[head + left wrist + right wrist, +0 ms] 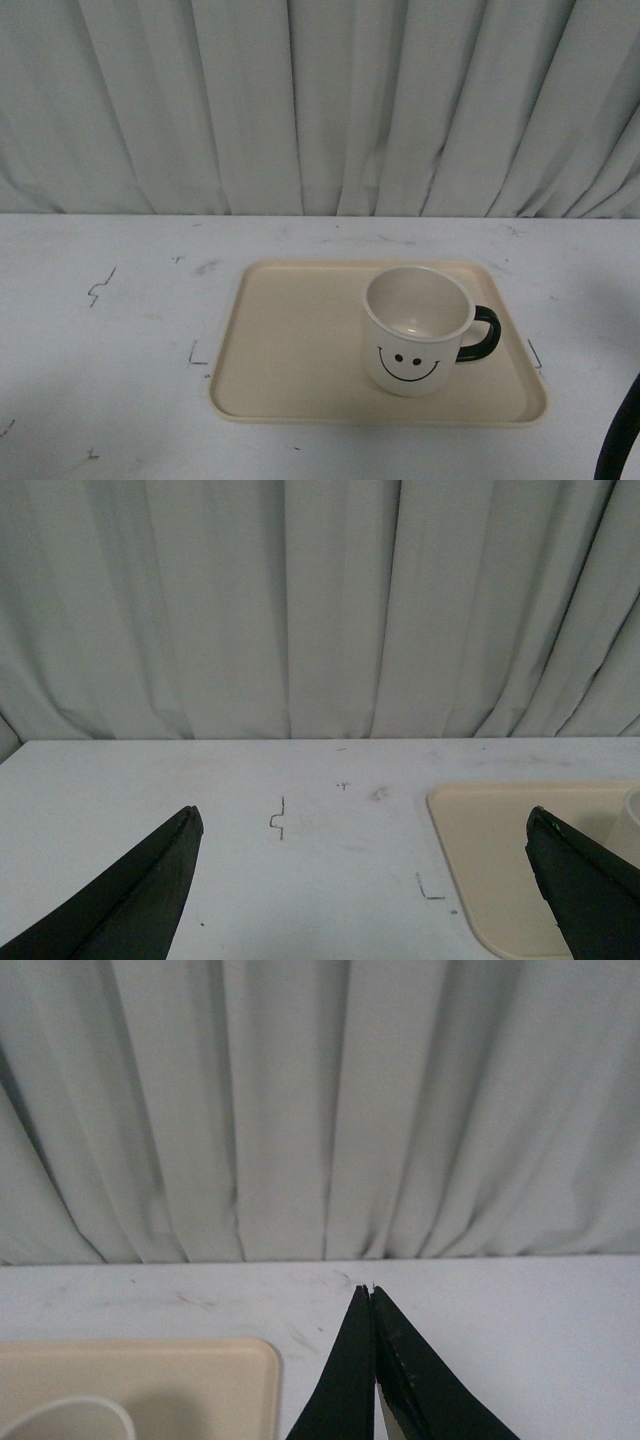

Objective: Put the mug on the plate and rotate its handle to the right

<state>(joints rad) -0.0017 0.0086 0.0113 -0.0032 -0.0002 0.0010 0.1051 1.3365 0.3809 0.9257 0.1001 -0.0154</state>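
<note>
Front view: mug point(418, 330) upright on plate point(290, 340), toward that tray's right half, smiley face turned to the camera, handle point(480, 333) sticking out to the right, just inside the tray's right rim. Judged from this, both parts of the task look done; nothing left but to stay clear.

Left gripper point(365, 900) with fingers point(130, 905) spread wide, nothing between them, hovering over bare surface point(110, 380) to the left of the plate's near-left corner, well apart from the mug; only a sliver of mug wall visible at that view's edge. Right gripper point(372, 1360) with fingers point(350, 1380) pressed together, empty, beyond the plate's right rim, mug rim just showing at the frame corner. Right arm nearer to the handle, should any small correction be wanted.

Handle axis running left to right across the plate. Plenty of open surface on every side of the plate; curtain point(320, 100) hanging behind the far edge. Dark arm part point(620, 435) low at the front view's right corner, apart from the plate.
</note>
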